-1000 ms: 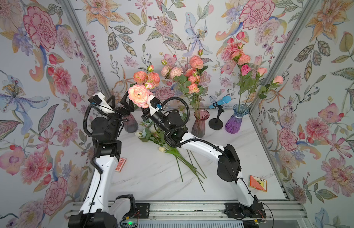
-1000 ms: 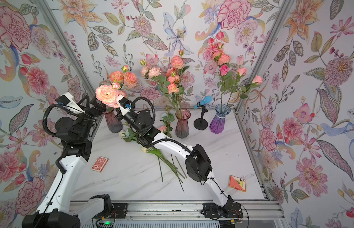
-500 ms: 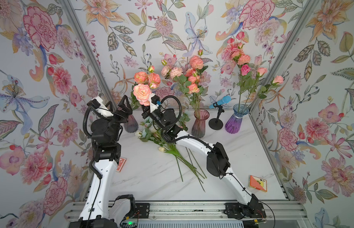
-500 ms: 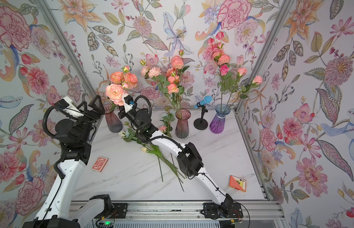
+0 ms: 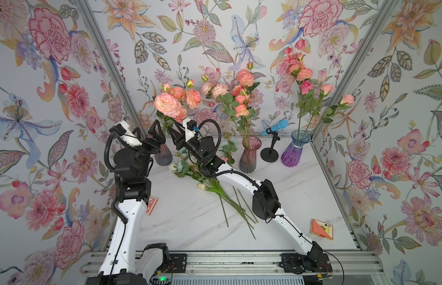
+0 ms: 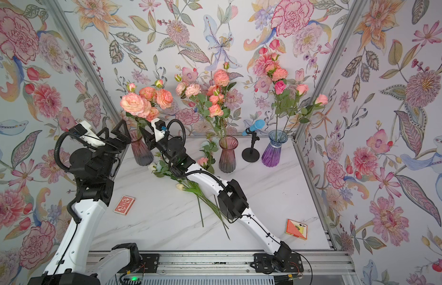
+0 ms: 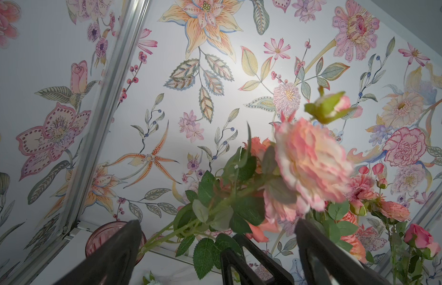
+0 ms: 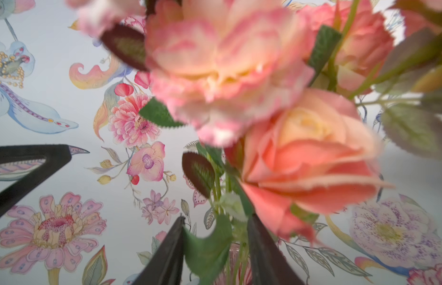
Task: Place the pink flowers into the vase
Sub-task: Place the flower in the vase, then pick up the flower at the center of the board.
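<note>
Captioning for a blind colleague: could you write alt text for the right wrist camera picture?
Blurred close-up of pink flowers, a ruffled pink bloom and a salmon rose, whose green stems pass between the two parted black fingers of the right gripper into a pink ribbed vase. Floral wallpaper fills the background.

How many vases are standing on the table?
3. A dusky purple vase back left, a pink vase in the middle, and a blue-purple vase back right beside the microphone. None seems hidden.

White links (image 5: 126, 222), black joints (image 5: 265, 202), ribbed black cables (image 5: 107, 153).
</note>
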